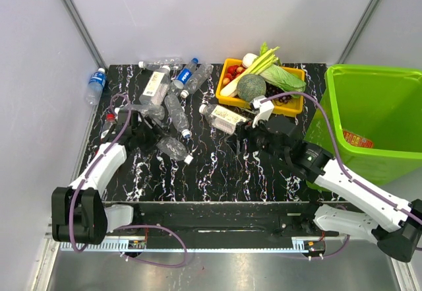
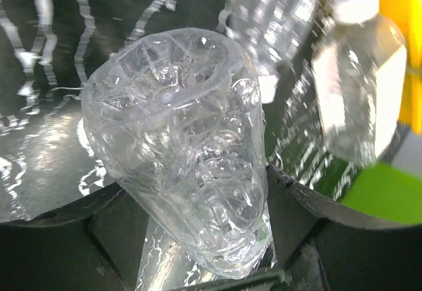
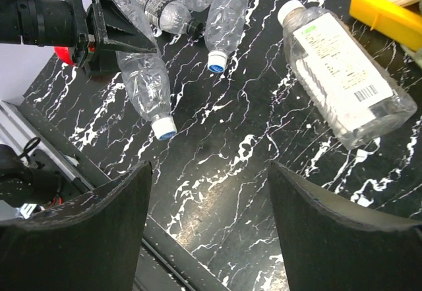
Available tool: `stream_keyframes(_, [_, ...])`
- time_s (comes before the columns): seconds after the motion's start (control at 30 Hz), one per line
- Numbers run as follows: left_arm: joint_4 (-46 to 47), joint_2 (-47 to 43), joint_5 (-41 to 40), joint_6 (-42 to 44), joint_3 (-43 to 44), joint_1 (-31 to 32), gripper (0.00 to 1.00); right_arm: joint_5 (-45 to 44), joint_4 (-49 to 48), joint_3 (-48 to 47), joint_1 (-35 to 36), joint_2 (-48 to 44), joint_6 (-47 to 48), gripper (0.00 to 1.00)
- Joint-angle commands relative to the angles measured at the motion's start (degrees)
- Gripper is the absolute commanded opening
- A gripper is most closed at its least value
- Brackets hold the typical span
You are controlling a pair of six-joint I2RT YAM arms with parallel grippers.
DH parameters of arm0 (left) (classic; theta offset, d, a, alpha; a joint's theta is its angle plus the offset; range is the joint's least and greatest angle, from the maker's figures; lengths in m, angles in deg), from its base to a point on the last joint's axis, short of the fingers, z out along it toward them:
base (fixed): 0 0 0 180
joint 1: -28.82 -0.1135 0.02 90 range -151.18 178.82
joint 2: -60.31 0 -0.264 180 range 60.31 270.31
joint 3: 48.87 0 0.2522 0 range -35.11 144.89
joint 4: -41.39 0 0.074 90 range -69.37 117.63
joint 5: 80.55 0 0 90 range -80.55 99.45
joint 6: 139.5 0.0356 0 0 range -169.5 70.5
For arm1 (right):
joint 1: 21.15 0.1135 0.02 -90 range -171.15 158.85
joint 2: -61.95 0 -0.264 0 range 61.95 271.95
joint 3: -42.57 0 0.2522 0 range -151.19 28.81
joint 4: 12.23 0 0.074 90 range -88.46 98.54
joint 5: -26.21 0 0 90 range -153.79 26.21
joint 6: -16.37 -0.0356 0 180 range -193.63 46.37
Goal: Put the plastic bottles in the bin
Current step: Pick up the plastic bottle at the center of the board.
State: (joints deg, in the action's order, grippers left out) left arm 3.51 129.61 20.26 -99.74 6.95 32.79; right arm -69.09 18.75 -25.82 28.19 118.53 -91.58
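A crumpled clear bottle (image 2: 178,139) with a white cap is held above the black marbled table (image 1: 224,172), left of centre (image 1: 173,148). My left gripper (image 2: 198,225) has a finger against each side of its body; the right wrist view shows those fingers (image 3: 122,37) straddling it (image 3: 145,86). Several more plastic bottles (image 1: 165,86) lie in a heap at the back left. A square clear bottle with a white label (image 3: 343,86) lies near the middle. My right gripper (image 3: 210,198) hangs open over bare table near it (image 1: 254,129). The lime-green bin (image 1: 372,70) stands at the right.
A yellow tray (image 1: 290,106) of vegetables and fruit sits at the back centre, between the bottles and the bin. One blue-labelled bottle (image 1: 96,82) lies off the table's left edge. Grey walls close the back and left.
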Motion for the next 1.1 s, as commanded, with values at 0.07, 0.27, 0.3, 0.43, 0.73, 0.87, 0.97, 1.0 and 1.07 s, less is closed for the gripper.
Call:
stream_keyframes(0.07, [4.4,-4.3,20.7,16.6,4.1,2.5,0.47,1.4,-4.8,-2.7,-0.2,2.4,-7.7,0.76])
stream_keyframes(0.27, [-3.6,-7.9,27.4,27.0,10.7,9.0,0.47,7.5,-15.0,-0.2,-0.2,4.7,-13.1,0.79])
stream_keyframes(0.3, [-5.7,-8.8,27.3,28.9,11.7,10.8,0.47,8.4,-16.7,0.0,-0.2,5.3,-14.0,0.79])
stream_keyframes(0.43, [-6.7,-14.1,21.2,32.2,10.9,17.2,0.47,13.4,-23.4,-0.6,-0.2,8.9,-15.7,0.99])
stream_keyframes(0.73, [-5.5,-20.5,20.6,33.0,8.5,22.1,0.48,23.0,-26.2,-6.5,0.4,22.2,-19.4,0.93])
stream_keyframes(0.87, [-7.7,-19.2,19.3,33.4,9.2,22.3,0.48,25.5,-32.1,-6.9,1.6,25.5,-20.7,0.92])
stream_keyframes(0.97, [-7.6,-19.0,20.4,33.4,9.2,22.7,0.48,25.7,-32.9,-8.5,2.2,27.4,-21.2,0.92])
stream_keyframes(1.0, [-7.6,-19.1,20.3,33.4,9.1,22.8,0.48,25.8,-33.0,-8.9,2.3,27.9,-21.2,0.93])
stream_keyframes(1.07, [-7.6,-19.6,20.6,33.4,9.1,22.8,0.48,25.4,-33.2,-9.8,2.7,29.0,-21.5,0.93])
